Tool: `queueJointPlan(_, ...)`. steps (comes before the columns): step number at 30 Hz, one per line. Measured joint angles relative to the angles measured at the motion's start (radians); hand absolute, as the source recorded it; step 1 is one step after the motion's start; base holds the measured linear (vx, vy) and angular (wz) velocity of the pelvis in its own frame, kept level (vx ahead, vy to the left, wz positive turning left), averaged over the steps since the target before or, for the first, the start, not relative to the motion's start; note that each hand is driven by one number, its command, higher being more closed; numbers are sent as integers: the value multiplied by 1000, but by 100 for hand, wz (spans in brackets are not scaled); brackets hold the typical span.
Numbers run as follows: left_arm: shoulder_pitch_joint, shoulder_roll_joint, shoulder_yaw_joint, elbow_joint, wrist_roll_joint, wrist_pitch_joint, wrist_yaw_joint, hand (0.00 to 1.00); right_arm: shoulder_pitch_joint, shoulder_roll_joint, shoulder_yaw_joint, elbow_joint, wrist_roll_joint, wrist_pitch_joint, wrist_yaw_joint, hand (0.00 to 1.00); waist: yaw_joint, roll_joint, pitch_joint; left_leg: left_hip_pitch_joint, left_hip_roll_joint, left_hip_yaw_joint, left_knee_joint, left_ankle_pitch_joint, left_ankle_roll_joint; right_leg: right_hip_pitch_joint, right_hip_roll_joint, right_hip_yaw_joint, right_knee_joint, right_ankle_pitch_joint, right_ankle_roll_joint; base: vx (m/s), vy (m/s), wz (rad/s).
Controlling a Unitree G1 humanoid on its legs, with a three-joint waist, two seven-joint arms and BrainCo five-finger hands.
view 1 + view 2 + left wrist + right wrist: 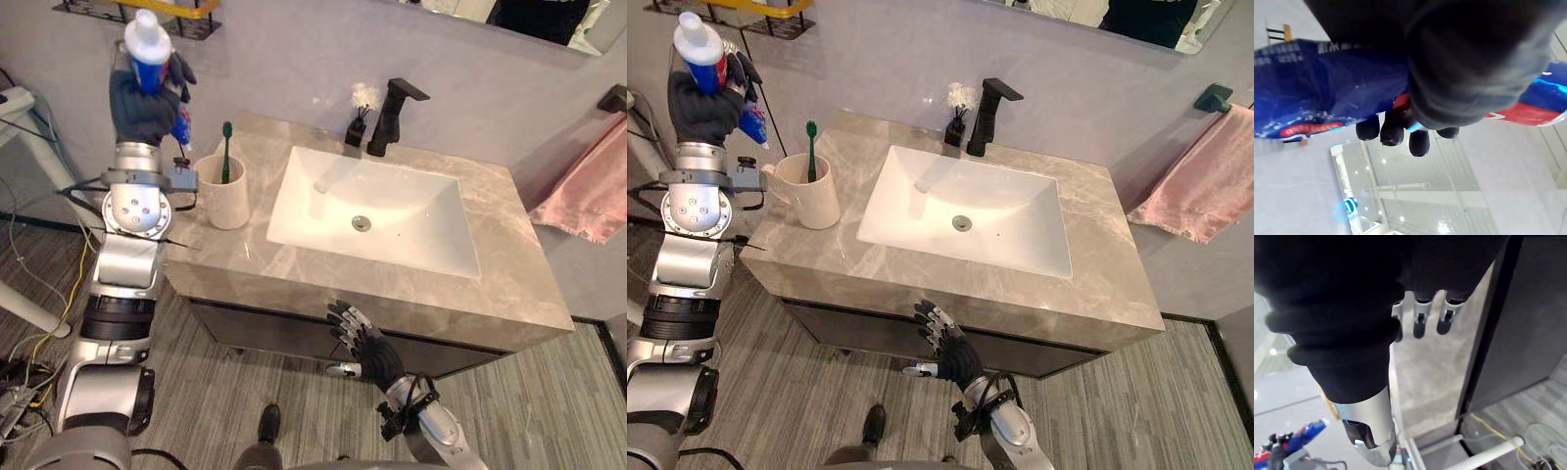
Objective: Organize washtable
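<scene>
My left hand (145,103) is raised high beside the left end of the washtable, fingers curled round a blue, red and white toothpaste tube (152,51) that stands upright with its white cap up. The same tube (1312,93) crosses the left wrist view under my dark fingertips (1393,131). On the counter's left end stands a cream cup (224,193) holding a green toothbrush (226,149). My right hand (364,341) hangs low in front of the cabinet, fingers straight and holding nothing.
A white basin (372,211) is set in the marble counter (509,284), with a black tap (394,116) and a small black diffuser (357,127) behind it. A pink towel (593,181) hangs at the right. A black wall shelf (147,15) sits above my left hand.
</scene>
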State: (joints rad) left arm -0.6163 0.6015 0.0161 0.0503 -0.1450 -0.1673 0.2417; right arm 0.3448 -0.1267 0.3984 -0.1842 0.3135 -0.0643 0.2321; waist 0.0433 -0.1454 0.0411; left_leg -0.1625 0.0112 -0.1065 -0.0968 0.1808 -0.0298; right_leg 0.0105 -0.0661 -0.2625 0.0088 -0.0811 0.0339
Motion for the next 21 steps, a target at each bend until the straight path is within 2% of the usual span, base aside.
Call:
queueJointPlan(7, 30, -22, 17, 4, 0, 9, -1, 100, 19, 0, 1, -27, 3, 0, -11, 0, 1, -12, 37, -1, -1, -1, -1, 0, -1, -1, -1, -6, 6, -5, -7, -8, 3, 2)
queueJointPlan(15, 53, -41, 31, 4, 0, 12, 0, 100, 45, 1, 1, -37, 11, -1, -12, 0, -2, -30, 47, -15, -1, 1, 1, 0, 0, -17, -1, -2, 6, 1, -1, 17, -5, -1)
queueJointPlan(21, 44, -41, 30, 4, 1, 12, 5, 100, 47, 1, 2, -37, 11, -2, -11, 0, -3, -31, 50, -14, 0, 2, 1, -1, 0, -17, -1, 0, 6, 0, -1, 5, -4, 0)
